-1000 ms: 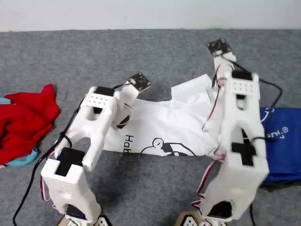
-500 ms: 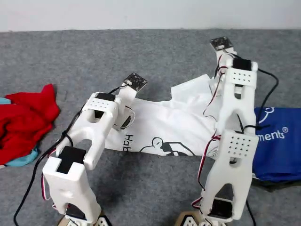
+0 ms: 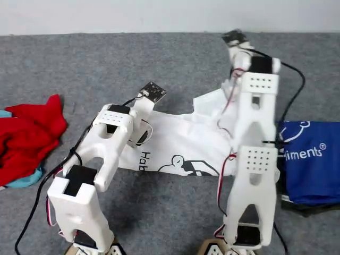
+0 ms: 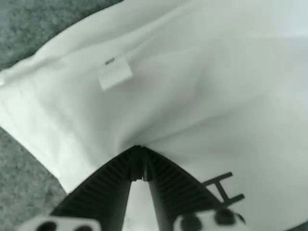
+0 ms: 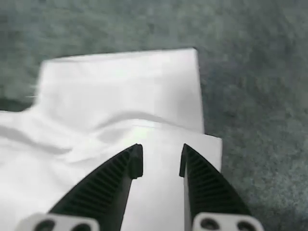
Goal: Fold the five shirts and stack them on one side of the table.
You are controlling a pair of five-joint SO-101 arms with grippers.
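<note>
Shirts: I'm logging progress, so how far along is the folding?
Done: a blue shirt lies folded at the table's right side. In hand: the white shirt lies folded in half lengthwise, left claw shut on it, right claw open above its edge. Left: the red shirt and a teal garment, crumpled.

- Grey, felt-like bench [image 3: 106,58].
- White shirt [image 3: 180,143] half-folded mid-bench — print up.
- Red shirt [image 3: 29,133] heaped at left edge, over a teal shirt [image 3: 26,179].
- Blue shirt [image 3: 311,164] folded at right edge.

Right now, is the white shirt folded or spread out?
Partly folded: the white shirt lies doubled lengthwise on the table, one sleeve sticking out.
</note>
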